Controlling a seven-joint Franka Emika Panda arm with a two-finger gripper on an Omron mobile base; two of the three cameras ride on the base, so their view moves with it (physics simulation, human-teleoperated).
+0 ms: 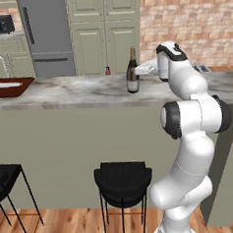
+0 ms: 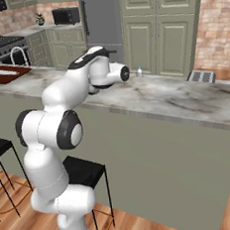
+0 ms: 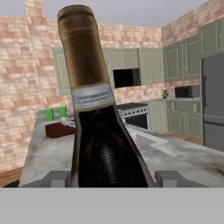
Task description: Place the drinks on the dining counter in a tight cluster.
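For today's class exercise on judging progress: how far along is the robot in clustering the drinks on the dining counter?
Nothing looks clustered yet. In hand: the tool sits around the upright wine bottle on the dining counter; grip unclear. Left: the maroon bottle and water bottle stand apart at the far edge.

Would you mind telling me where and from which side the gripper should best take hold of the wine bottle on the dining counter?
Grip the wine bottle across its wide lower body, coming in level from the arm's side. It stands upright on the dining counter, so a sideways grasp suits it; the neck tapers and would likely slip. In the hand view, the gripper already has a finger on either side of the body.
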